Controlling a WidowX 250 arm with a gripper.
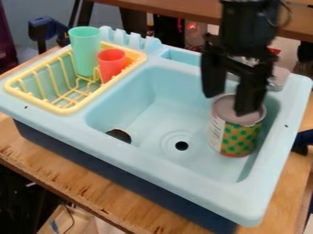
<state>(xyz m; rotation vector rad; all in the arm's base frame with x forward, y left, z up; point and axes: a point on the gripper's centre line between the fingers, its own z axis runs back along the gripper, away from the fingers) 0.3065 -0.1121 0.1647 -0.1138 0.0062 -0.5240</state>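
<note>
Left of the light-blue basin (143, 119), a yellow slatted rack (66, 110) held a tall green tumbler (85, 52) and a red cup (112, 66). Inside the basin, at its right, stood a cylindrical can (237, 139), the gripper (229, 105) spread open at its top.

Soft, even light, faint shadows inside the sink (153, 170)
</note>
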